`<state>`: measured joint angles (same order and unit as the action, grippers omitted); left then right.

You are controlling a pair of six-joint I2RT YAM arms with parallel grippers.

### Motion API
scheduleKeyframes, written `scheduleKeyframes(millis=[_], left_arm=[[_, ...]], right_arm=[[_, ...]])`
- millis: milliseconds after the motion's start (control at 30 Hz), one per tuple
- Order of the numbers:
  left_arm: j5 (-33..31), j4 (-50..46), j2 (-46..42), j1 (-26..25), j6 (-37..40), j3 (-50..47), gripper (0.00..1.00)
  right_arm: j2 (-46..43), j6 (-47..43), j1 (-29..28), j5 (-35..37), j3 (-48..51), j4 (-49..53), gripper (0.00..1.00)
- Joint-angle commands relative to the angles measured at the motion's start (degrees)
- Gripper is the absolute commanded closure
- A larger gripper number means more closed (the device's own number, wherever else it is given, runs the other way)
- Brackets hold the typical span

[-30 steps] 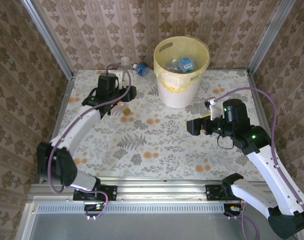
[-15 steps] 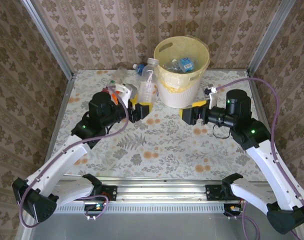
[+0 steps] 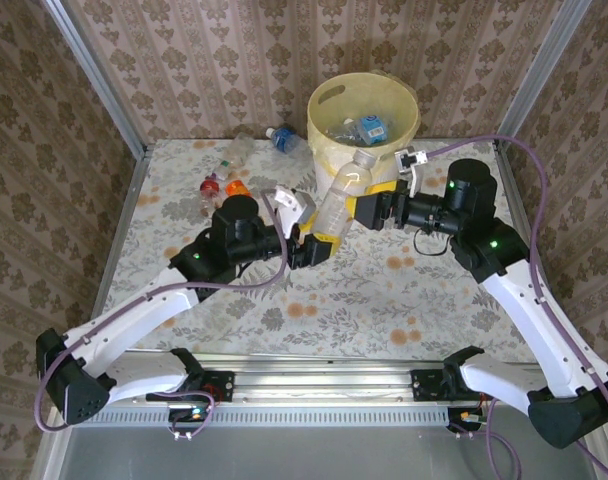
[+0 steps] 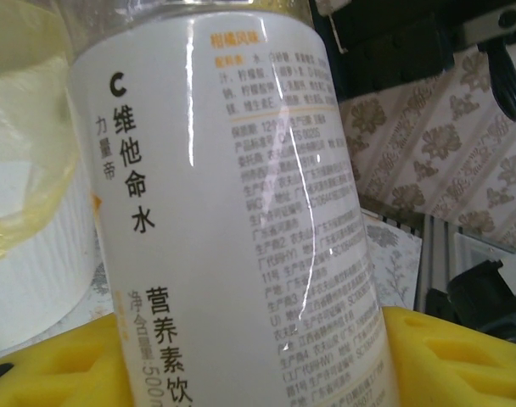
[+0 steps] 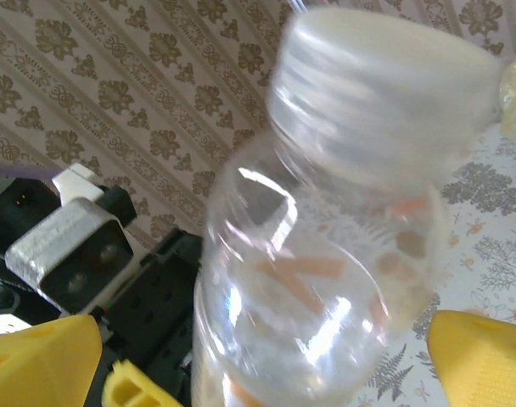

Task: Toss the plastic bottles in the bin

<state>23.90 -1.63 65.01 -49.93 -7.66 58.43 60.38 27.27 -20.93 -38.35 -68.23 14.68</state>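
Observation:
My left gripper [image 3: 319,240] is shut on a clear plastic bottle with a white label [image 3: 341,190], which tilts up toward the bin [image 3: 329,95]. In the left wrist view the label [image 4: 215,212] stands between my yellow pads [image 4: 462,356], and the left gripper [image 4: 241,373] clamps its lower part. My right gripper [image 3: 364,207] stands open beside the bottle's upper half. In the right wrist view the right gripper [image 5: 258,365] has the cap and shoulder [image 5: 326,280] between its spread fingers [image 5: 483,356]. The pale yellow bin holds several bottles [image 3: 369,128].
More bottles lie on the far left of the table: a red-capped one [image 3: 212,187], an orange one [image 3: 236,187], a clear one [image 3: 246,140] and a blue one [image 3: 284,135] near the back wall. Patterned walls close the table on three sides.
The left arm has lifted the bottle from left of the bin and carried it right, to the front of the bin. The right gripper has moved left and up to the bottle, staying open.

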Motion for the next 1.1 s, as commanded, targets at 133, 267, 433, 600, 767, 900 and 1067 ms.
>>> scheduleKeyframes(millis=[133,267,433,600,767,900,1067], left_arm=[[1.49,4.32,1.43,-2.66,2.39,2.91,0.60],[1.38,4.10,1.43,-3.58,3.16,3.04,0.60],[0.54,3.87,1.25,-3.70,3.67,2.41,0.60],[-0.45,4.55,1.17,-3.77,4.11,1.43,0.57],[-0.79,4.79,1.52,-3.80,4.10,1.15,0.23],[-2.88,4.97,0.58,-3.74,3.56,0.59,0.00],[-6.31,2.88,-2.60,-2.44,2.11,-1.31,0.00]], right_arm=[[1.74,0.03,-0.61,-0.06,-2.05,-0.09,0.00],[2.35,0.44,-0.61,0.28,-1.99,-0.36,0.00],[2.37,0.74,-0.61,0.47,-2.33,-0.11,0.12],[1.60,0.87,-0.65,1.13,-2.88,1.01,0.30],[0.72,0.69,-0.61,2.27,-3.29,1.83,0.37],[0.35,-1.28,-0.59,4.87,-4.20,3.24,0.38],[0.77,-7.65,-0.52,11.78,-9.19,6.46,0.39]])
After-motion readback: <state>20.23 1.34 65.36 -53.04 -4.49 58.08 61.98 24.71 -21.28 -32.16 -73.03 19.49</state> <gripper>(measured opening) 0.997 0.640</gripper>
